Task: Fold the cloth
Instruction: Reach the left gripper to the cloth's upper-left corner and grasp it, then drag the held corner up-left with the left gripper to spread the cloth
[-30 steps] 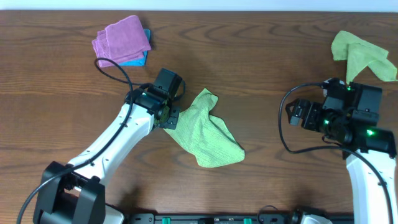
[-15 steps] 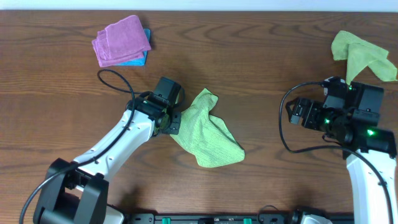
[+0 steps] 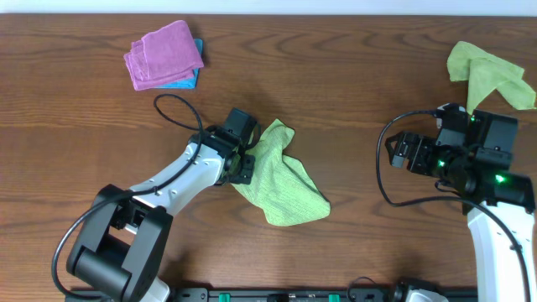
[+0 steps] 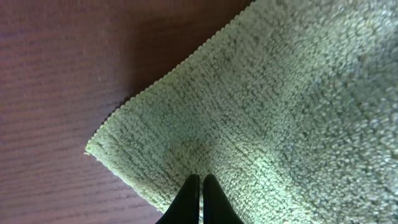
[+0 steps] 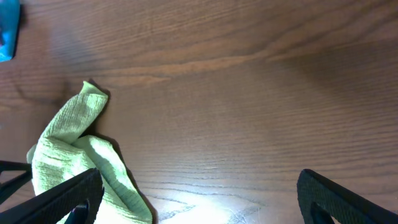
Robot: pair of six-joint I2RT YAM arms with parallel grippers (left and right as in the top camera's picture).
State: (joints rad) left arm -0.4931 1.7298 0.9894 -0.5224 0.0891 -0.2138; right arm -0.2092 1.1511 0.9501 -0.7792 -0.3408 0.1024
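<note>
A light green cloth [image 3: 281,180] lies crumpled on the wooden table, its upper part folded over itself. My left gripper [image 3: 243,168] is at the cloth's left edge. In the left wrist view its fingertips [image 4: 200,180] are pressed together on the terry fabric [image 4: 280,93], just inside a corner, and the cloth puckers slightly at the tips. My right gripper [image 3: 403,153] is open and empty, well to the right of the cloth. Its wrist view shows the fingers spread wide [image 5: 199,193] with the cloth [image 5: 68,137] at the left.
A folded pink cloth [image 3: 164,54] lies on a blue one [image 3: 189,81] at the back left; the blue one also shows in the right wrist view [image 5: 6,37]. Another yellow-green cloth [image 3: 487,71] lies crumpled at the back right.
My left arm has moved to the right and slightly back, and down, lowering its gripper onto the cloth's left edge. The cloth's shape is almost unchanged. The right arm has not moved.
</note>
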